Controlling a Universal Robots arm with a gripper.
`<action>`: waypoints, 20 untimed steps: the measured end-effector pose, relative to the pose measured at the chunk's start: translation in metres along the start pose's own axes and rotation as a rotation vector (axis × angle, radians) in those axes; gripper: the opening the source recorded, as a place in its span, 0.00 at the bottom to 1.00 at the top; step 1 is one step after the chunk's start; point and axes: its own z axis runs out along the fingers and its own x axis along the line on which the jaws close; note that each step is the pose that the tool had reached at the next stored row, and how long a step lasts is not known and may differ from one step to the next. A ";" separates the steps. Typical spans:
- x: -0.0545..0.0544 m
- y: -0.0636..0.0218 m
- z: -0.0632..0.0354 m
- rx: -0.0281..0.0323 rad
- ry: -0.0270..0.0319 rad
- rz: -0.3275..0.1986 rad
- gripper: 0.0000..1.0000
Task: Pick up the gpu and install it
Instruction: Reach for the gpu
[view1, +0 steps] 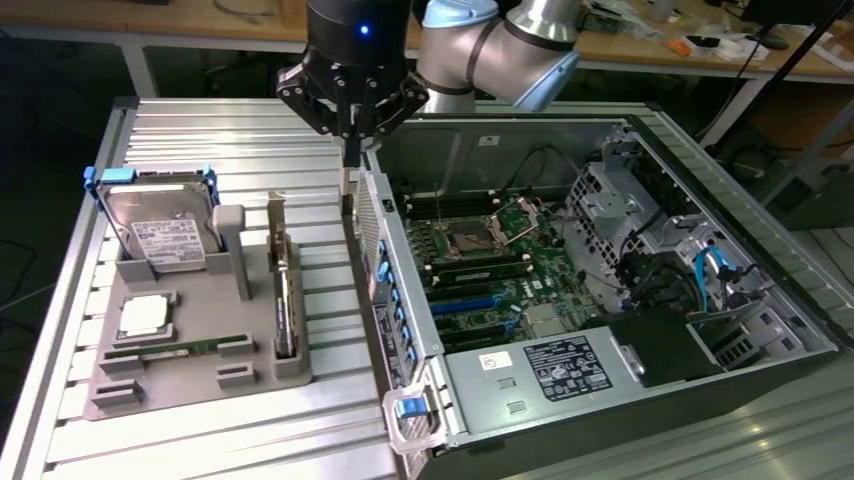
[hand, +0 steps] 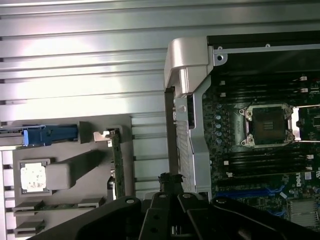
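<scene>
Hand (view1: 350, 145) poised over the wall of the open case (view1: 534, 135) that faces the tray (view1: 200, 385). Its fingers appear drawn together, and nothing is made out between them. The gpu (view1: 283, 300) is stood on edge in a slot of the tray on the tabletop (view1: 200, 130), near the case and apart from the hand. It is judged to be kept upright so that its top edge is offered to a grasp from above. The case is laid on its side, so that the board's slots are presented upward. The gpu is shown edge-on, its faces are barely seen, and its lower edge is sunk in the slot. In the wrist view the hand (hand: 170, 178) is cut off by the frame.
</scene>
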 end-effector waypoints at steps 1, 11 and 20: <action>0.001 0.0000 0.0000 0.0000 0.0000 0.000 0.11; 0.008 0.0001 0.0000 0.0000 0.0000 -0.001 0.11; 0.013 -0.0001 0.0000 -0.0001 0.0000 -0.001 0.11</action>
